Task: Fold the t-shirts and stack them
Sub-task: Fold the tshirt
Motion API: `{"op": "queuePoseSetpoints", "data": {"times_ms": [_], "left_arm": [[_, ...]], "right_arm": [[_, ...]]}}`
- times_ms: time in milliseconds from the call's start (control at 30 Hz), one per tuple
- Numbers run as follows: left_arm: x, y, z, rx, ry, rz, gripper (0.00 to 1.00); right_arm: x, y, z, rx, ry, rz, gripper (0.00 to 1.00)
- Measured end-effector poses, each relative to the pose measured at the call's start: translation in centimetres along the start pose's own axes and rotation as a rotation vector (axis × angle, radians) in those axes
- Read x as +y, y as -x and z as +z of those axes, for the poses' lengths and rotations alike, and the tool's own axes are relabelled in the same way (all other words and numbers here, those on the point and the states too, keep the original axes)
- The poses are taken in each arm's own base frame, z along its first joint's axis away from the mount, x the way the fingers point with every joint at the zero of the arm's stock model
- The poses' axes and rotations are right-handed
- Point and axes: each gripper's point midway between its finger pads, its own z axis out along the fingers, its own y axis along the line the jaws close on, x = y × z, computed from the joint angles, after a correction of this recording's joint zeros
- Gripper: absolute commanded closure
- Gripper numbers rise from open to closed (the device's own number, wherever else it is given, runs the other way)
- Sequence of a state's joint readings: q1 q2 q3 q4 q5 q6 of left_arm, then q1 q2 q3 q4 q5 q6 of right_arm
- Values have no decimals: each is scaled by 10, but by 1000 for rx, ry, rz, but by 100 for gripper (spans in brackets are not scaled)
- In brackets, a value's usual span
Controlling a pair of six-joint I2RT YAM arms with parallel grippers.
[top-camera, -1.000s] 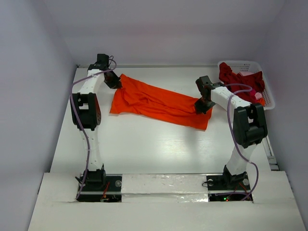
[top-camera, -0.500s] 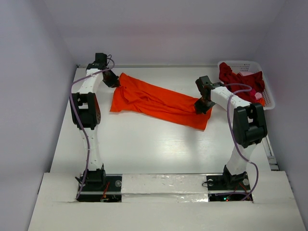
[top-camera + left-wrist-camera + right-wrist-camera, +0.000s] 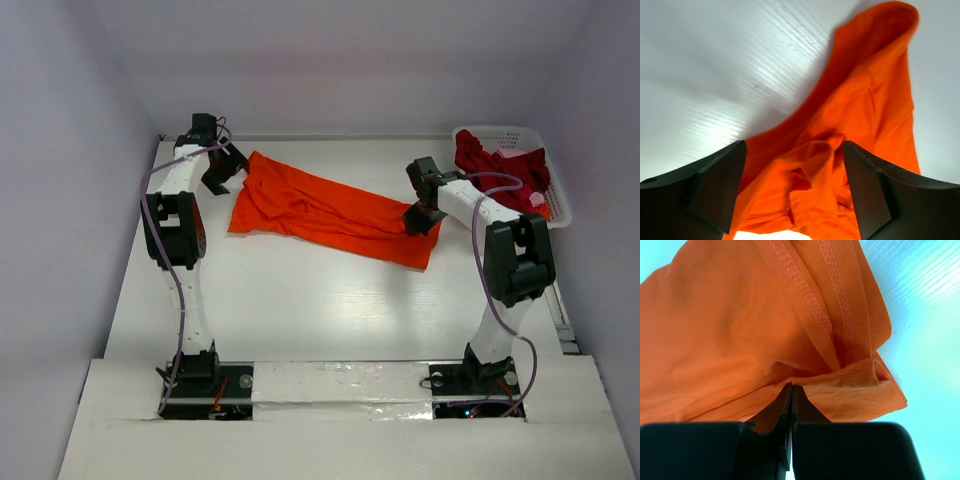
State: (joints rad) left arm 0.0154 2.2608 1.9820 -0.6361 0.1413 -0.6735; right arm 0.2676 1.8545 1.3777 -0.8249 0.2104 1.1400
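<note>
The right gripper (image 3: 791,396) was clamped tight on the stitched hem of the orange shirt (image 3: 330,210), with the doubled edge bunched at its tips. In the top view it held the shirt's right end, a little right of the frame's centre. That pinch looked meant to anchor or carry that end while the other end was dealt with.

The left gripper (image 3: 794,150) stood wide with nothing between its fingers. It looked down on a crumpled fold at the shirt's other end. From above it sat in the upper left of the frame, just beside the cloth's edge and apparently clear of it. Open like that, it seemed placed to take a corner so the two arms could spread the shirt.

The shirt lay as a long, wrinkled band slanting from upper left to centre right across the table (image 3: 320,310), not yet folded. The red shirt (image 3: 487,160) was heaped in the basket (image 3: 561,212) at the upper right, probably waiting its turn.
</note>
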Motion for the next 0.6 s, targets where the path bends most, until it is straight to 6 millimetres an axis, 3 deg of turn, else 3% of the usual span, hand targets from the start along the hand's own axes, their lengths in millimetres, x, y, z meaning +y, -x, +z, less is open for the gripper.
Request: {"op": "queuePoseSetpoints", "data": {"times_ms": [100, 133, 200, 233, 367, 433, 467, 533, 567, 600], "left_arm": [[6, 2, -9, -17, 13, -1, 38], [7, 2, -15, -23, 8, -2, 63], [5, 0, -32, -33, -13, -2, 93], [4, -1, -40, -35, -26, -2, 100], [-14, -5, -68, -52, -95, 36, 100], [-26, -11, -72, -54, -123, 68, 100], [-30, -15, -74, -53, -132, 82, 100], [-35, -24, -75, -45, -141, 106, 100], [-39, -32, -76, -35, -146, 123, 100], [-43, -37, -77, -31, -152, 137, 100]], "right_arm": [[0, 0, 0, -2, 0, -9, 100], [-1, 1, 0, -4, -1, -12, 100], [-1, 1, 0, -7, -1, -20, 100], [0, 2, 0, -9, 0, -23, 100], [1, 3, -2, -12, 7, -47, 100], [0, 4, -2, -17, 7, -62, 88], [0, 5, -2, -22, 6, -69, 68], [0, 8, -5, -32, 11, -84, 47], [0, 9, -7, -38, 17, -92, 32], [1, 11, -9, -45, 23, -95, 25]]}}
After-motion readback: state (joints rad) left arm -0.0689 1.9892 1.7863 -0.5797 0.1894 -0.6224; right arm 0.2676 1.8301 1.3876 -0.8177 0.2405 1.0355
